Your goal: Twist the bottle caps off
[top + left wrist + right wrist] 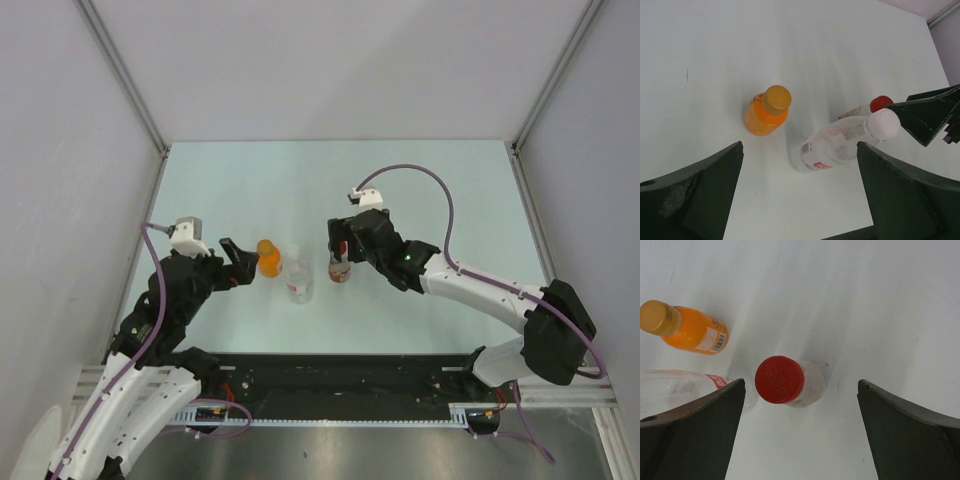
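Right end effector (pixel 801 383), open, hovers over red cap (pixel 779 379).

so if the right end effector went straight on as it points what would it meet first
Likely the red cap, centred ahead of the right end effector; depth unclear.

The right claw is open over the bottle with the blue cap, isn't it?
No. The cap under the open right gripper is red, not blue; the right wrist view shows it.
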Action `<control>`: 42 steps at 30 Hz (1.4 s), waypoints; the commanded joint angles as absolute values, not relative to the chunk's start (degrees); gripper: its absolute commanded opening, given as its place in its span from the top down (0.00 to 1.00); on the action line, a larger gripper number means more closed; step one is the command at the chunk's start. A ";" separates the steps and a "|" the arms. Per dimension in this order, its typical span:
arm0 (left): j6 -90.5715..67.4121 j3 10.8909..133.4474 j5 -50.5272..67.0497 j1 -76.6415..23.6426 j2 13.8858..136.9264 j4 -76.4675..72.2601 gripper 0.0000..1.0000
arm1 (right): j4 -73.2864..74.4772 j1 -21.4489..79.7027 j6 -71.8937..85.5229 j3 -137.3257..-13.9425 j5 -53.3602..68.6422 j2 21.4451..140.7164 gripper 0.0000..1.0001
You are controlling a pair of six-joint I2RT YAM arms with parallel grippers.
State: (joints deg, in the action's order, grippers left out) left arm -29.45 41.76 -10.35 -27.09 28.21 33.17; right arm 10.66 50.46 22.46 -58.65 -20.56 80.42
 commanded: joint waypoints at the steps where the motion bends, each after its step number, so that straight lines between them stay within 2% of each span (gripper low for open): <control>1: -28.39 41.13 -10.99 -27.25 27.69 32.87 0.00 | 7.03 50.01 23.11 -60.56 -18.46 82.26 0.02; 9: -28.39 40.87 -11.16 -27.33 27.51 32.78 0.00 | 4.31 49.13 23.38 -60.64 -16.17 86.13 0.07; 18: -28.48 40.78 -11.86 -27.25 27.60 33.13 0.00 | 3.08 48.08 23.47 -60.64 -16.00 88.77 0.18; 20: -28.56 40.78 -12.04 -27.33 27.60 33.05 0.00 | 2.38 48.08 23.29 -60.56 -16.08 89.03 0.23; 21: -28.56 40.78 -12.13 -27.33 27.60 33.13 0.00 | 2.20 48.08 23.20 -60.64 -16.08 89.12 0.30; 23: -28.56 40.78 -12.30 -27.33 27.60 33.22 0.00 | 1.32 47.99 22.76 -60.64 -15.74 89.30 0.37; 24: -28.56 40.87 -12.39 -27.25 27.60 33.22 0.00 | 1.32 47.99 22.85 -60.64 -15.56 89.47 0.45; 30: -28.74 41.13 -12.83 -27.25 27.25 33.66 0.00 | 2.90 47.90 22.68 -60.64 -15.38 89.03 0.62; 32: -28.92 41.66 -13.36 -27.33 26.90 33.92 0.00 | 4.47 47.90 22.68 -60.64 -15.90 87.28 0.66; 35: -28.74 43.15 -14.85 -27.33 26.11 34.36 0.00 | 7.89 48.08 22.41 -60.64 -18.18 82.12 0.76; 36: -28.48 43.85 -15.29 -27.33 25.93 34.54 0.00 | 8.87 47.99 22.50 -60.64 -19.06 80.52 0.87; 38: -26.73 46.57 -17.22 -27.25 25.93 34.28 0.00 | 12.28 48.08 22.24 -60.73 -20.30 74.83 1.00; 42: -24.26 53.69 -21.44 -27.33 27.24 33.58 0.00 | 19.50 48.25 22.41 -63.45 -24.51 66.81 1.00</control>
State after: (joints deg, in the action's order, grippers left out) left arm -27.81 46.04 -16.51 -27.11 26.76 35.88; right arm 13.23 48.14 22.70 -58.89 -19.07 75.88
